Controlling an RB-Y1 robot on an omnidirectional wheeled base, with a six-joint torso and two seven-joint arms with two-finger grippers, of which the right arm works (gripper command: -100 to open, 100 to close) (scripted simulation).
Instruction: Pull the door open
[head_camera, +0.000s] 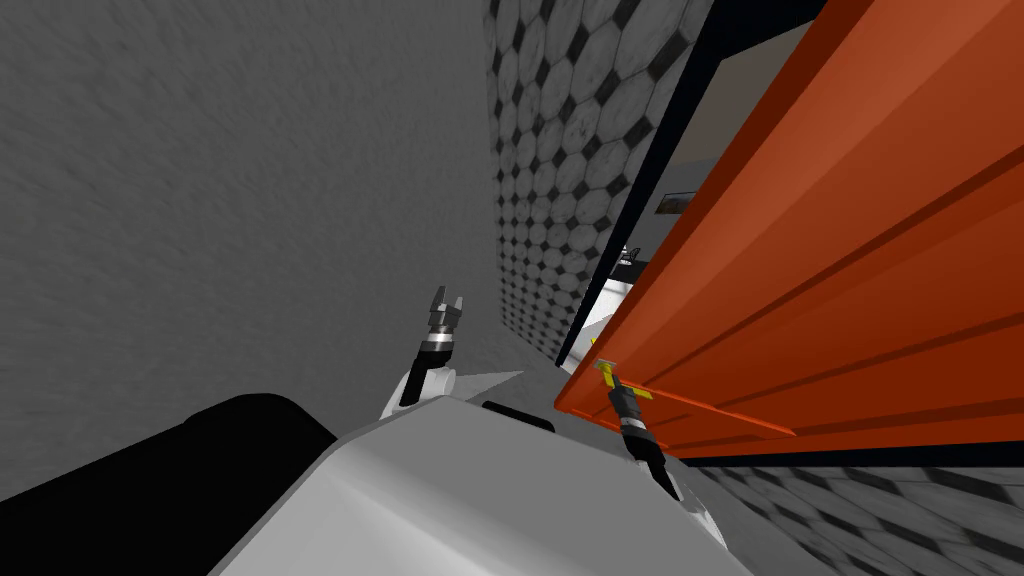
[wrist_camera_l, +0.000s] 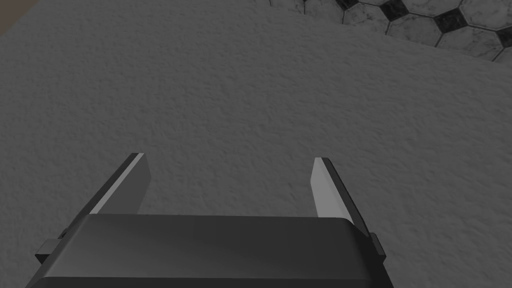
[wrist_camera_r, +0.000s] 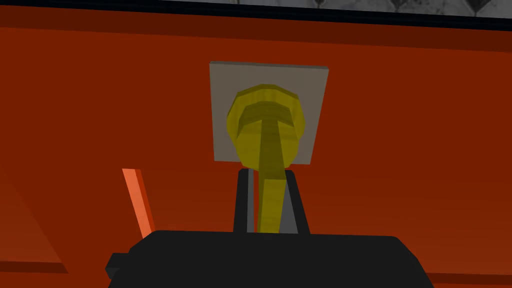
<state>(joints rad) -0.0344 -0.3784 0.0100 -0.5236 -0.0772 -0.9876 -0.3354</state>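
Note:
An orange-red panelled door (head_camera: 840, 270) stands partly swung out from its dark frame (head_camera: 655, 170), seen on the right of the head view. Its yellow lever handle (wrist_camera_r: 270, 150) sits on a grey square plate (wrist_camera_r: 300, 90) on the door (wrist_camera_r: 100, 100). My right gripper (wrist_camera_r: 270, 205) is shut on the yellow lever, one finger pressing each side of it. In the head view that gripper (head_camera: 618, 385) is at the door's free edge. My left gripper (head_camera: 446, 304) is raised in front of the grey wall, well left of the door. Its fingers (wrist_camera_l: 320, 187) stand open with nothing between them.
A rough grey wall (head_camera: 230, 200) stands close on the left. A wall of hexagon tiles (head_camera: 560, 150) runs beside the door frame. Through the gap past the door's edge part of another room (head_camera: 625, 270) shows. Tiled wall (head_camera: 880, 510) lies beyond the door at right.

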